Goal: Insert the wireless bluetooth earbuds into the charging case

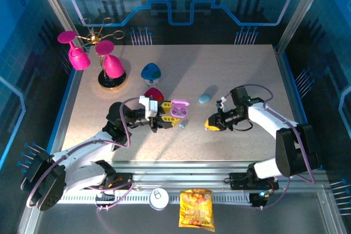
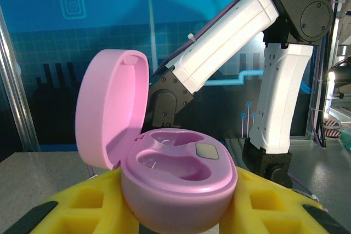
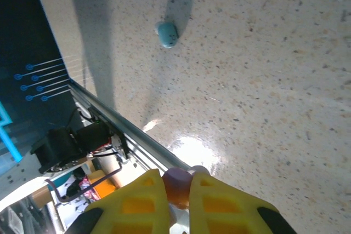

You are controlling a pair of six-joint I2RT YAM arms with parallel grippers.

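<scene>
From the top camera, I see the left gripper (image 1: 167,118) clamped on the open pink charging case (image 1: 178,110) near the middle of the table (image 1: 241,64). The right gripper (image 1: 210,124) sits just right of it, its fingers pinched together. A pale blue-grey earbud (image 1: 184,124) lies on the table between the two grippers. A closed pale blue case (image 1: 204,98) rests a little farther back.

On the left wrist camera, the pink charging case (image 2: 181,184) is gripped between the yellow fingers (image 2: 93,201). Its lid (image 2: 112,108) stands up on the left, and both wells are empty.

On the right wrist camera, the right gripper (image 3: 176,190) is closed on a pinkish-purple earbud (image 3: 178,181). It hangs above the table (image 3: 263,80), well apart from the pale blue-grey earbud (image 3: 166,34).
</scene>
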